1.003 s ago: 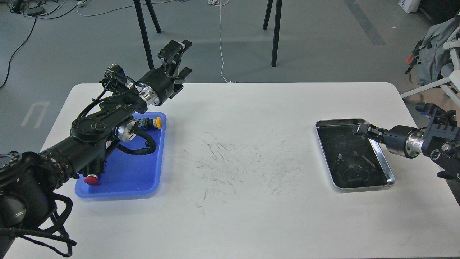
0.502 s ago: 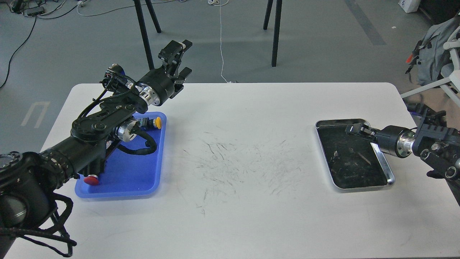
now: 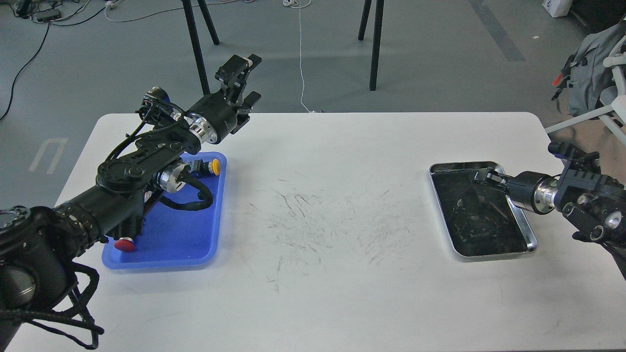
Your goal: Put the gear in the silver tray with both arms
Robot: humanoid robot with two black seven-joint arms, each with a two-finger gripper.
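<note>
At the left of the frame the blue tray (image 3: 171,244) is seen on the white surface (image 3: 323,293), partly covered by the left arm. A red-capped part (image 3: 124,244) lies at the tray's lower left edge and a yellow-capped part (image 3: 213,167) near its upper right corner. No gear can be told apart among the parts in it. The left gripper (image 3: 244,80) is held in the upper left of the frame, above the far edge of the surface; its fingers (image 3: 235,66) are spread apart and nothing is held between them. Grey scuff marks are spread over the middle of the surface. At the right the silver tray (image 3: 530,239) lies on the surface, its dark bottom bare of parts. The right gripper (image 3: 481,176) reaches over the tray's upper right part; whether its fingers are open or closed cannot be told.
</note>
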